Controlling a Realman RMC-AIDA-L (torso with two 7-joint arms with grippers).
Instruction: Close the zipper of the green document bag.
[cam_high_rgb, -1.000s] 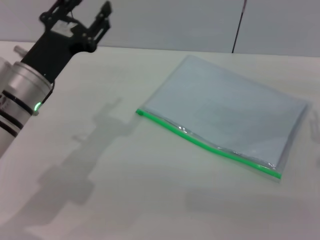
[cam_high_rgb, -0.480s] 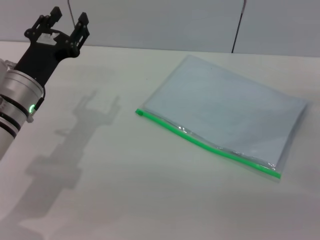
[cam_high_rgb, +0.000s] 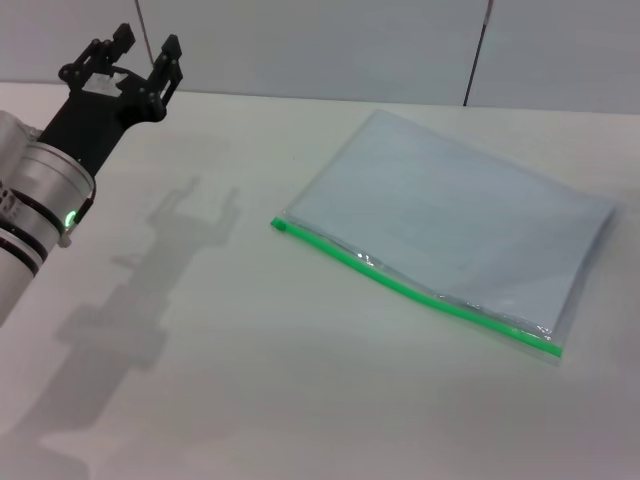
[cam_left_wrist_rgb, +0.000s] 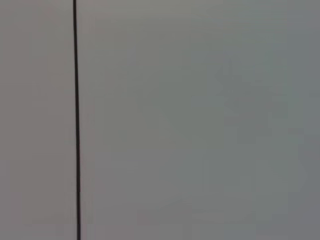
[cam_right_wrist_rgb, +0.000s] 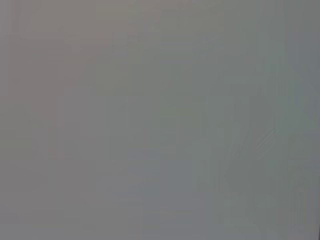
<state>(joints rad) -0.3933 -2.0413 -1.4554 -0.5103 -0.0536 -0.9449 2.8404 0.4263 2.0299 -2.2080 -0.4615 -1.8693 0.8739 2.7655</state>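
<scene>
The green document bag (cam_high_rgb: 455, 225) lies flat on the white table, right of centre in the head view, a translucent bluish-grey pouch. Its zipper (cam_high_rgb: 415, 290) is a bright green strip along the near long edge, running from the left corner down to the right. A small green piece (cam_high_rgb: 281, 225), possibly the slider, sits at the strip's left end. My left gripper (cam_high_rgb: 145, 48) hovers high at the far left, open, holding nothing, well away from the bag. The right gripper is out of view. Both wrist views show only plain grey wall.
The white table (cam_high_rgb: 250, 380) stretches bare in front of and left of the bag, with my left arm's shadow (cam_high_rgb: 150, 270) on it. A grey panelled wall (cam_high_rgb: 330, 45) backs the table.
My left arm swung left and lowered a second ago, then shifted slightly right. Its fingers stay open. The bag has not moved.
</scene>
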